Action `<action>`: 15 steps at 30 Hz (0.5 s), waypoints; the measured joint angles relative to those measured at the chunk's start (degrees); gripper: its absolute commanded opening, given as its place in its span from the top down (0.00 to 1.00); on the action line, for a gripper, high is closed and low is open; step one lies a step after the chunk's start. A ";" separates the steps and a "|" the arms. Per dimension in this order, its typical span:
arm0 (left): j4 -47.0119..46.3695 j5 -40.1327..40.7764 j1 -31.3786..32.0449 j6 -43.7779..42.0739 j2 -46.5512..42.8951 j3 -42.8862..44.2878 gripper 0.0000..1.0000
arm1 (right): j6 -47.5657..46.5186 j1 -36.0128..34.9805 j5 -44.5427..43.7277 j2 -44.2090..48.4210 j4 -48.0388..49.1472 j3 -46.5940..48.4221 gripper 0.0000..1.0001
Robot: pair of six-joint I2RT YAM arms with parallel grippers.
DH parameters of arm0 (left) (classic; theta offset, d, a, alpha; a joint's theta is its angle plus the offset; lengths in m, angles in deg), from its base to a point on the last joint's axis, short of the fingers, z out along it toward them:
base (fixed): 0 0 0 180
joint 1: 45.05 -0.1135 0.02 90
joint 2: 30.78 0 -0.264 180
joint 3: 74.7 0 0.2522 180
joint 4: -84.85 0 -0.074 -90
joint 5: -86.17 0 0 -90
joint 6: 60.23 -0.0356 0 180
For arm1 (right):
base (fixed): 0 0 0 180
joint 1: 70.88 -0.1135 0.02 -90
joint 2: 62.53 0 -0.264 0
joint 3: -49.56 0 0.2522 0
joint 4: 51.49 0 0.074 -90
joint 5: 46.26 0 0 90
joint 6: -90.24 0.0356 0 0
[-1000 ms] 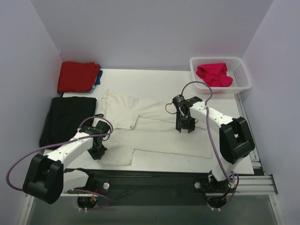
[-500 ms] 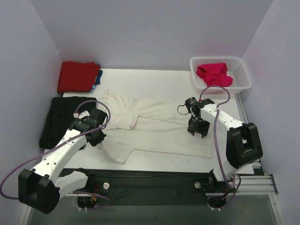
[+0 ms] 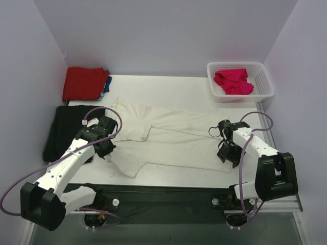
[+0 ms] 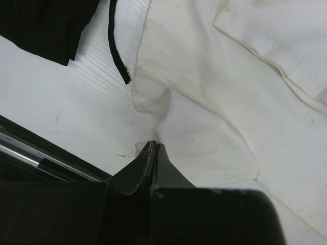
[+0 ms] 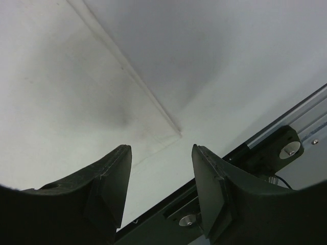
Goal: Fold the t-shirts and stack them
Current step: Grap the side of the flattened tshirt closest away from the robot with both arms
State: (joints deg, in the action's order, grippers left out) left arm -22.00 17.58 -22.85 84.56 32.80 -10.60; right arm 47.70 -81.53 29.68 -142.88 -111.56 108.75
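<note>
A large cream-white t-shirt (image 3: 173, 138) lies spread across the table. My left gripper (image 3: 105, 149) is shut on a pinch of its left near edge; in the left wrist view the cloth (image 4: 230, 81) puckers up into the closed fingertips of the gripper (image 4: 153, 145). My right gripper (image 3: 228, 154) is open and empty, low over the shirt's near right corner (image 5: 171, 127), with that gripper (image 5: 161, 155) straddling the bare table just past the corner. A folded red t-shirt (image 3: 84, 83) lies on a blue one (image 3: 107, 84) at the back left. A magenta-pink t-shirt (image 3: 233, 81) lies in the basket.
A white plastic basket (image 3: 266, 81) stands at the back right. A black cloth (image 3: 71, 130) lies at the left edge, also in the left wrist view (image 4: 46, 23), with a black strap (image 4: 116, 51) beside it. The table's front rail (image 5: 276, 148) is close to my right gripper.
My left gripper moved away from the near edge, pulling the shirt's edge with it, then held. My right gripper slid right and nearer along the shirt to its near right corner.
</note>
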 measured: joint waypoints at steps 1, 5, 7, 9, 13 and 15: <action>-0.07 0.00 0.00 -0.22 0.13 0.09 1.00 | 0.35 0.24 0.22 1.05 -0.02 -0.94 0.49; -0.24 -0.07 0.00 -1.33 0.52 0.28 1.00 | 1.27 1.90 1.97 4.00 0.17 -4.61 0.56; -0.37 -0.15 0.00 -1.68 0.81 0.28 1.00 | 1.73 3.06 2.84 4.09 0.46 -6.32 0.57; -0.52 -0.28 0.00 -1.97 1.07 0.28 1.00 | 1.84 4.09 3.61 4.04 1.31 -7.78 0.60; -0.50 -0.46 0.00 -2.60 1.18 0.28 1.00 | 1.73 5.46 4.35 1.99 3.58 -8.33 0.63; -0.50 -0.55 0.00 -2.75 1.18 0.28 1.00 | 1.14 5.92 4.66 0.68 4.13 -7.89 0.63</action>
State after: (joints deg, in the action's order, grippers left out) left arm -22.50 17.03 -22.85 81.80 33.98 -10.31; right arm 48.83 -75.61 34.33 -142.21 -107.43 100.86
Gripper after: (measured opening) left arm 0.023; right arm 0.371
